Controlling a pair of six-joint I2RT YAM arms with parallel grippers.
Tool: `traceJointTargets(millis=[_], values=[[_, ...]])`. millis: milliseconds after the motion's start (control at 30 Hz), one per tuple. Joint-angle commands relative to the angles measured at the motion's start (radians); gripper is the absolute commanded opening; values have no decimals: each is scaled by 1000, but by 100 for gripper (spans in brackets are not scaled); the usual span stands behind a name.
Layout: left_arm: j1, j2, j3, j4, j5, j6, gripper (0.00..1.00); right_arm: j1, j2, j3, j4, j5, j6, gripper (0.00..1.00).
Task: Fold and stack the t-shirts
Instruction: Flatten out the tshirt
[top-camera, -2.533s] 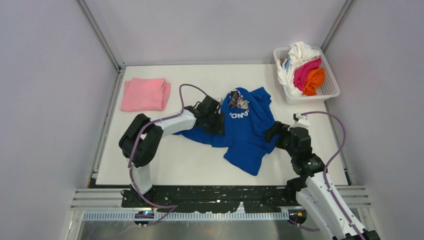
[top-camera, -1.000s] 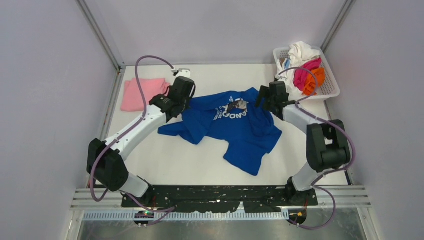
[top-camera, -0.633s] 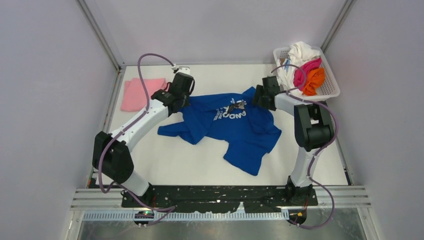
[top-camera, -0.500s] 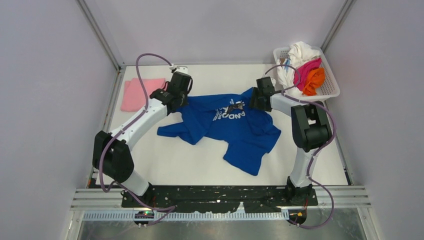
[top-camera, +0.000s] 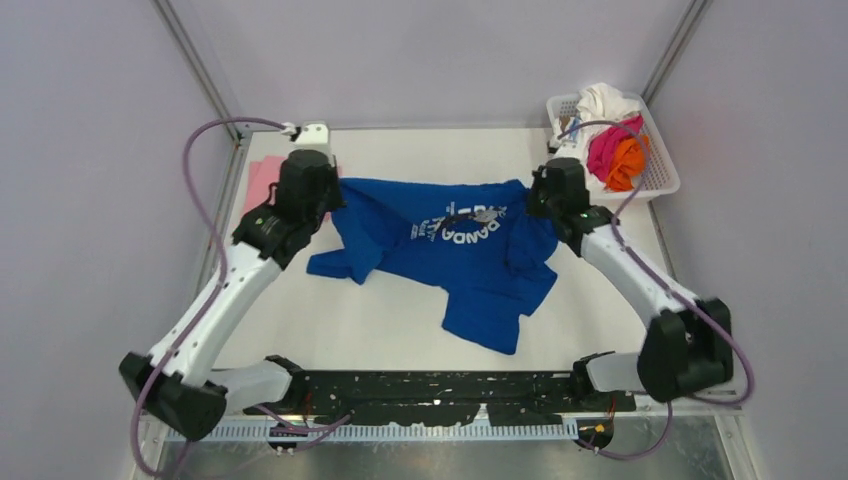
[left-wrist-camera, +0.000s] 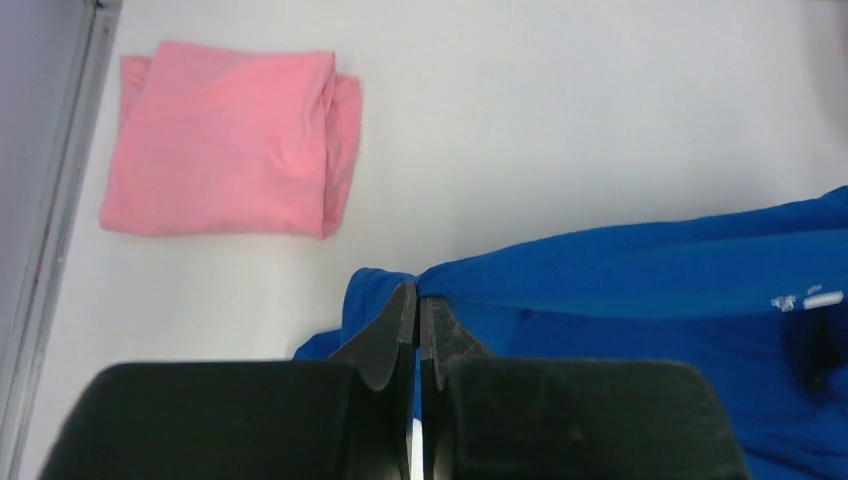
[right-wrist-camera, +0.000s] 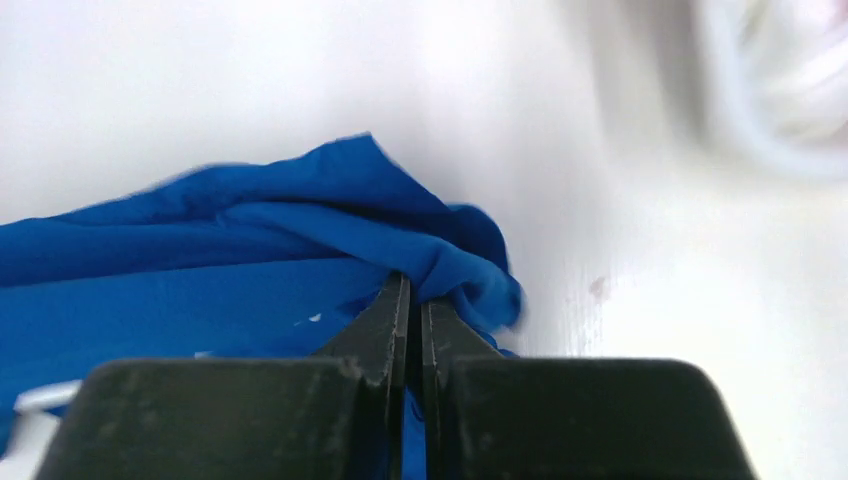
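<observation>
The white table (top-camera: 380, 335) carried everything; across its middle the royal blue t-shirt (top-camera: 470, 255) was drawn out between the two arms, its far edge pulled into a taut line, most likely so the cloth could be laid flat before any fold; its lower body and one sleeve lay rumpled toward the near side, so the spreading looked unfinished; the mesh basket (top-camera: 663, 178) sat at the far right corner, holding the white, magenta and orange t-shirts (top-camera: 612, 145) in a loose heap, seemingly waiting their turn; the pink t-shirt (left-wrist-camera: 225, 140) lay folded at the far left, close beside the blue one, probably as the base of the stack; the left gripper (left-wrist-camera: 418, 300) had its jaws pressed together on a bunched corner of the blue cloth; the right gripper (right-wrist-camera: 412, 290) pinched the opposite corner likewise, just short of the basket.
</observation>
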Motion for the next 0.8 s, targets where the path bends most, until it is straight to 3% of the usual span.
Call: traceJointTargets(millis=[0,133,300,567,767], values=[[0,-274,-25,83,17,42,0,-3,-417,-5,28,22,-120,5],[-6,-484,-14,116,128,63,0,-2,-696,38,-48,-82,-132,5],[-7,-655,57,135,260,84,0,-2,-909,201,-127,-219,-124,5],[-7,-733,263,59,392,108,0,-3,-947,529,-270,-298,-111,5],[-7,-731,282,49,349,118,0,-3,-936,600,-294,-335,-86,5]])
